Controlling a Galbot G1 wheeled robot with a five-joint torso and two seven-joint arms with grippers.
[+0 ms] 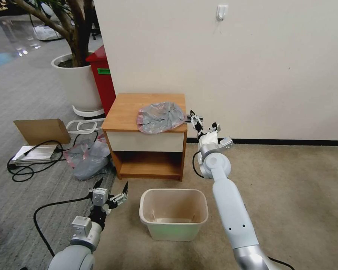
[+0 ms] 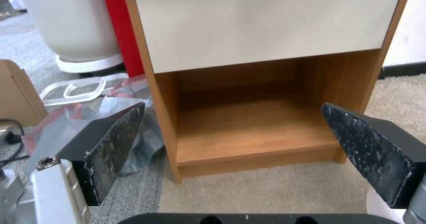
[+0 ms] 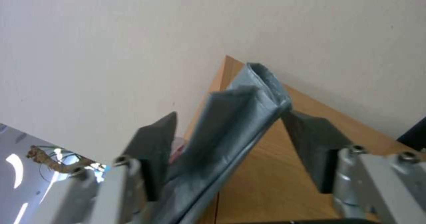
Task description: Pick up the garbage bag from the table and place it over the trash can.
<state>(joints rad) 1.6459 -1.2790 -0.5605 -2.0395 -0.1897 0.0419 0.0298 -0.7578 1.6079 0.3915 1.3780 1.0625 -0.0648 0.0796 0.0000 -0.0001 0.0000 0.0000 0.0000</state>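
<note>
Nearest the head camera, the left gripper point(image 1: 111, 192) hangs low over the carpet with its fingers point(image 2: 113, 144) spread wide apart and nothing between them, facing the lower shelf of the table point(image 1: 125, 108) and left of the trash can point(image 1: 174, 213). That cream can stands empty on the floor in front of the table, with no liner over its rim, so the placing step is not yet done. Up on the tabletop, the garbage bag point(image 1: 160, 117) lies crumpled in a loose grey mound with a pink-red edge, its near side drooping slightly over the front lip. At the table's right edge, the right gripper point(image 1: 195, 120) reaches in at the bag's side; its fingers point(image 3: 153, 140) stand apart with a folded grey strip of the bag point(image 3: 239, 117) running between them, not yet pinched. I judge the task to be at the grasp, with lifting, opening and fitting the bag all left.
</note>
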